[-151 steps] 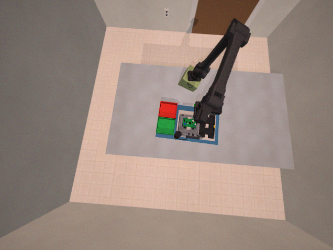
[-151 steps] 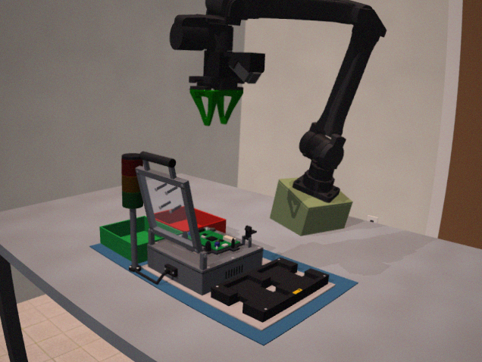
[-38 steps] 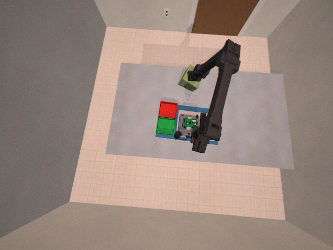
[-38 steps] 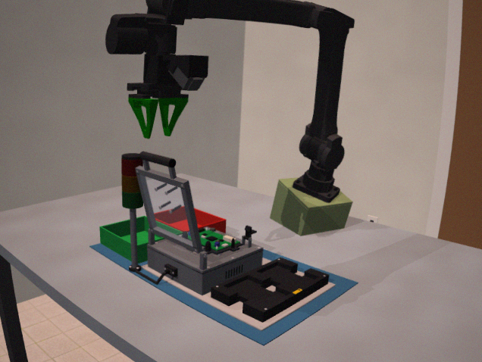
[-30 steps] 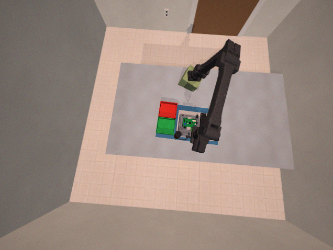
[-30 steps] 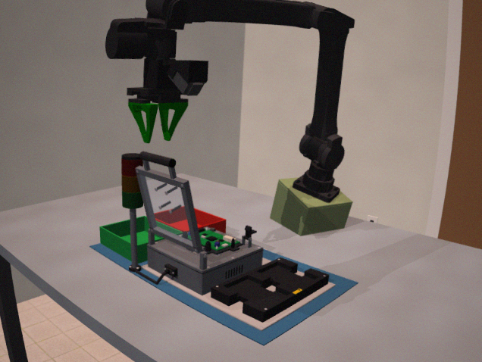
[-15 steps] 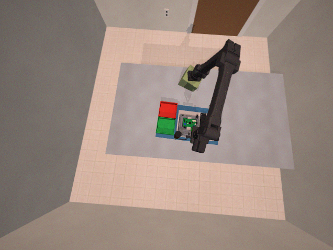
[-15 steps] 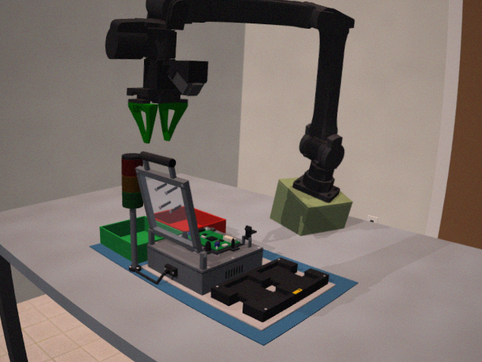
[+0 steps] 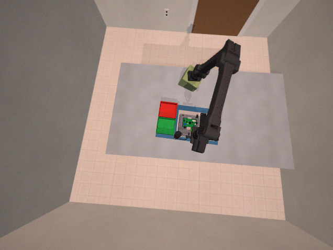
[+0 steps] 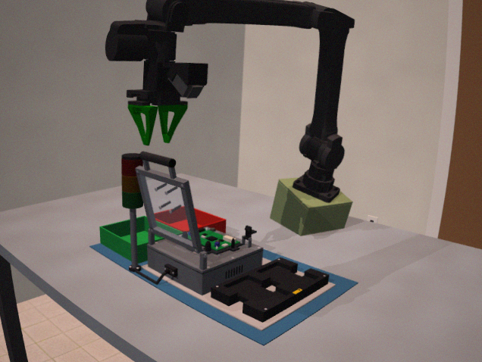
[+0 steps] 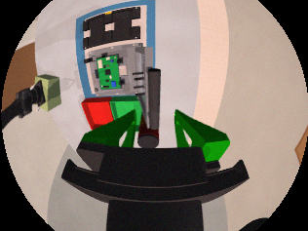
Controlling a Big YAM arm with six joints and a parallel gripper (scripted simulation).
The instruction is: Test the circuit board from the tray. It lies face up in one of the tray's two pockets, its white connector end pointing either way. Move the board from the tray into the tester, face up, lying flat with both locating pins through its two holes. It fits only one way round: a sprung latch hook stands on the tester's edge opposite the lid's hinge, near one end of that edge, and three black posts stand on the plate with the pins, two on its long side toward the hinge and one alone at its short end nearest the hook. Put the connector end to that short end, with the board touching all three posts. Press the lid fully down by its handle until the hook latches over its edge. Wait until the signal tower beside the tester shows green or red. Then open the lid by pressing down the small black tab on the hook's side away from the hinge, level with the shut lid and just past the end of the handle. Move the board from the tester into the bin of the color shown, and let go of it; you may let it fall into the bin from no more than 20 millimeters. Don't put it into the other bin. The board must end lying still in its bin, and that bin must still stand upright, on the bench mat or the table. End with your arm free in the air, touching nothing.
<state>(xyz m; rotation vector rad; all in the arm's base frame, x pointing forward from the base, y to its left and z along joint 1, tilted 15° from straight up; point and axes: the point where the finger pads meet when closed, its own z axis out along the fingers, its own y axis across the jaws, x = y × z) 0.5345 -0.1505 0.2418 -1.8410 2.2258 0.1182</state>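
Note:
The green circuit board (image 10: 215, 238) lies face up on the plate of the grey tester (image 10: 204, 260). It also shows in the wrist view (image 11: 107, 72) and in the overhead view (image 9: 189, 122). The tester's clear lid (image 10: 169, 207) stands raised, with its black handle (image 10: 157, 158) at the top. My gripper (image 10: 157, 141) with green fingers hangs in the air a little above the handle, half open and empty. In the wrist view the signal tower lies between my fingers. The signal tower (image 10: 131, 181) beside the tester shows no bright light. The latch hook (image 10: 248, 233) stands at the tester's far edge.
The green bin (image 10: 124, 234) and the red bin (image 10: 190, 220) stand behind the tester on the blue mat (image 10: 249, 326). The black tray (image 10: 270, 287) lies in front with both pockets empty. The arm's olive base block (image 10: 309, 212) sits at the back right.

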